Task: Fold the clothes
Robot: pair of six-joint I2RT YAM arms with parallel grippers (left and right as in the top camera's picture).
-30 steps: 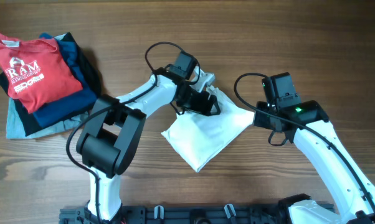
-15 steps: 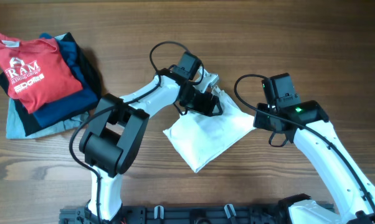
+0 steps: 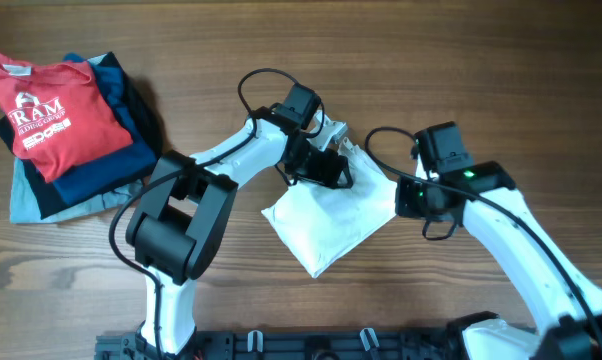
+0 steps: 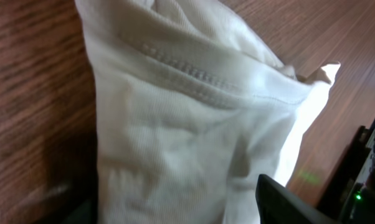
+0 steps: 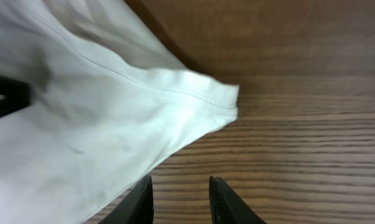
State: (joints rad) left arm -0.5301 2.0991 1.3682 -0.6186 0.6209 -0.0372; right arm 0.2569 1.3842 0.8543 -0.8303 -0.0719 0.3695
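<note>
Two robot arms reach from the near edge of a wooden table [image 3: 481, 60] toward one folded white T-shirt [image 3: 326, 220]. The shirt lies at the centre of the table, turned corner-on like a diamond, with one corner pointing back at the robot. Nearer, the right gripper [image 5: 181, 183] hovers at the shirt's right-hand corner. Its fingers are partly apart with only bare wood between them, holding nothing. The stitched hem of that corner lies just ahead and to its left, not touching the fingertips. Farther out, the left gripper [image 3: 326, 165] rests over the shirt's far corner, where the cloth is bunched. Its jaws appear wide, with cloth beneath them and no pinch visible. Judging from this, the right arm is better placed to take the free corner, by moving forward and left. Farthest, at the table's far left and well apart, a red T-shirt [image 3: 51, 105] tops a pile of dark blue and grey garments [image 3: 91, 190].
</note>
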